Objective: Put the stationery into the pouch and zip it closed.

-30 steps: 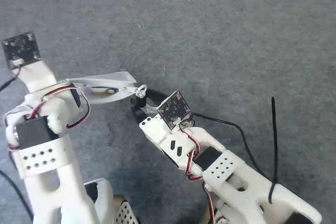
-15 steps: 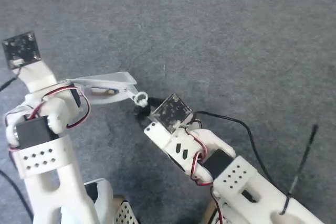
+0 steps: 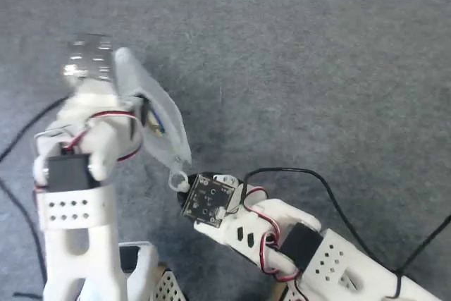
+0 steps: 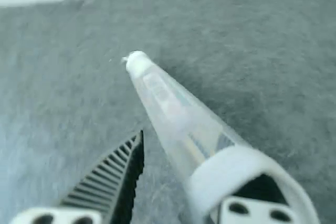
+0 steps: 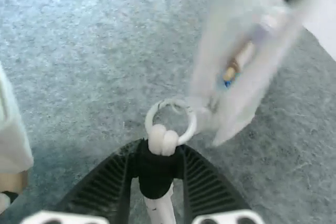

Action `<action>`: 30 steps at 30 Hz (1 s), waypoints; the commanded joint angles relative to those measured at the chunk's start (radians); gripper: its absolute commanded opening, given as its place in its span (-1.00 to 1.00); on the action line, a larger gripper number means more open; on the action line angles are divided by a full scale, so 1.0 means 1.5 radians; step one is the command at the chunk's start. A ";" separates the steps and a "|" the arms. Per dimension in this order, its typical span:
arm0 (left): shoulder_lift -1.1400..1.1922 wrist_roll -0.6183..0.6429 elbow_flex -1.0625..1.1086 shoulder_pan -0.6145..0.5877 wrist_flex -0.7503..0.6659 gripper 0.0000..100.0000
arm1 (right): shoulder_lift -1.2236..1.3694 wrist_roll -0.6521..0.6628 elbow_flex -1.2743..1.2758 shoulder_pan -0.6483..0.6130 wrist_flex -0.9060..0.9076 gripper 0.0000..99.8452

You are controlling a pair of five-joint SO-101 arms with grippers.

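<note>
Pouch (image 3: 161, 128), one left finger inside it, has tilted steeply; right hand (image 5: 157, 156) clenches zip pull (image 5: 158, 140).

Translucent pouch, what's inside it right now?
Through the translucent plastic pouch a slim pen-like item with a yellow-and-blue end shows. Its frosted wall hides how many pieces there are and what each is.

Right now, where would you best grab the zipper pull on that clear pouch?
Take the dark tab below the ring, coming from beyond the pouch's hanging corner. The ring is thin and dangles loose; the tab is solid, and the right tool is shut on it there.
</note>
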 commanded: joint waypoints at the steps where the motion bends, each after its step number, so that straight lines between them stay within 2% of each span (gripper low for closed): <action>1: -0.029 -0.056 -0.042 0.088 -0.027 -0.56 | -0.035 0.011 -0.043 -0.013 0.009 -0.99; 8: -0.029 -0.066 -0.107 0.222 0.030 -0.56 | -0.124 0.007 0.025 -0.013 -0.060 -0.99; 13: -0.029 -0.133 -0.125 0.274 0.097 -0.57 | -0.201 0.006 0.041 -0.010 -0.058 -0.99; 19: -0.030 -0.108 -0.240 0.222 0.209 -0.57 | -0.209 0.006 0.044 -0.008 -0.058 -0.99; 24: -0.029 -0.114 -0.298 0.185 0.270 -0.57 | -0.214 0.006 0.033 0.043 -0.064 -0.99; 30: -0.029 -0.176 -0.297 0.145 0.328 -0.57 | -0.214 -0.013 -0.012 0.100 -0.041 -0.99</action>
